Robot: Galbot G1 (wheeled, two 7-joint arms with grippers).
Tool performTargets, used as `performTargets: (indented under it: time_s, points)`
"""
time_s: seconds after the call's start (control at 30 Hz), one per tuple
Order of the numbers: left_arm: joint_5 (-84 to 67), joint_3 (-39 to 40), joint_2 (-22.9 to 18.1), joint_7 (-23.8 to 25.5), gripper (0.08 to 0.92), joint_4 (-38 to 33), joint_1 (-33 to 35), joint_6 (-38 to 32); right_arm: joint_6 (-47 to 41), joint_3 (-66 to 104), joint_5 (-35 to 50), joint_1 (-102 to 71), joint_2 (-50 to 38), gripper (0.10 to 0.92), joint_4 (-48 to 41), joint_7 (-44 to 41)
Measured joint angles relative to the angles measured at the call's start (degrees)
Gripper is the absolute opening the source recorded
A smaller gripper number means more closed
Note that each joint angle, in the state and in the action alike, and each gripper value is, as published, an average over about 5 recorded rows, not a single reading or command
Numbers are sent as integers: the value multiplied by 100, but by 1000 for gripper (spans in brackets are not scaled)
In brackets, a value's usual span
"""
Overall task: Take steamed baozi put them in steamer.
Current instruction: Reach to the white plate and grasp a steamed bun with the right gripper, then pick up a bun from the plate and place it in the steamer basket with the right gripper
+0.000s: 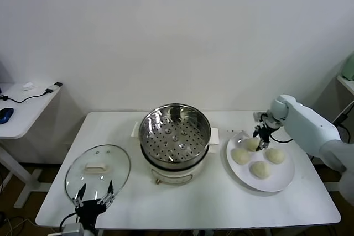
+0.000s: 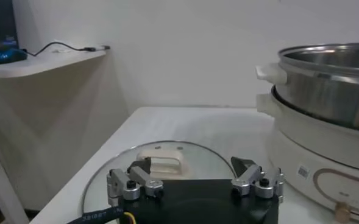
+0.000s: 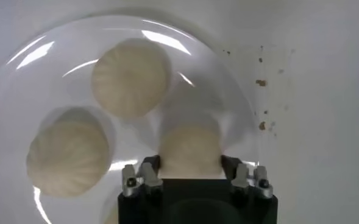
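The steamer [image 1: 175, 134] stands mid-table, its perforated tray bare; the left wrist view shows its steel wall [image 2: 325, 91]. Several cream-white baozi lie on a white plate [image 1: 282, 183] to its right. My right gripper [image 1: 260, 139] is down over the plate's far side, closing on one baozi [image 1: 251, 144]. In the right wrist view that baozi [image 3: 190, 152] sits between the fingers [image 3: 150, 165] of the right gripper [image 3: 190, 164], with two others [image 3: 130, 79] [image 3: 66, 158] beside it on the plate [image 3: 39, 61]. My left gripper [image 1: 94, 197] waits open at the table's front left.
A glass lid [image 1: 98, 171] with a white knob [image 2: 161, 158] lies flat left of the steamer, just beyond the left gripper [image 2: 191, 165]. A side table [image 1: 22, 106] with cables stands at the far left. Crumbs [image 3: 261, 82] dot the tabletop by the plate.
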Motion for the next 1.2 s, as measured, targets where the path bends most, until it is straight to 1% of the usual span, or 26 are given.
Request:
performTargets:
  time_s: [0.17,0.37,0.53,0.7,0.8,0.93,1.07,1.2]
  points:
    - [17,5,-3,0,823,-64,27,14,-38,-381,345,433,-185,594,498,-67]
    - [67,41,-5,-1,823,-144,51,16,90,-1281,1010,1613,-250,598,1423,-122]
    - [88,76,-5,-5,823,-199,94,3,401,-2054,1576,2744,14,599,2288,-49]
    - [105,81,1,-11,823,-205,95,-8,848,-2648,1837,3450,472,600,3100,124]
    - [106,70,4,-12,823,-214,93,-8,1208,-2913,1778,3640,752,599,3442,255]
    - [117,62,13,-18,823,-226,113,-20,1785,-3131,1435,3670,1061,599,3630,446]
    - [147,64,17,-25,823,-246,145,-40,2338,-3232,933,3526,1308,602,3573,649]
    - [168,75,17,-25,823,-276,176,-44,2827,-3249,403,3303,1515,602,3304,819]
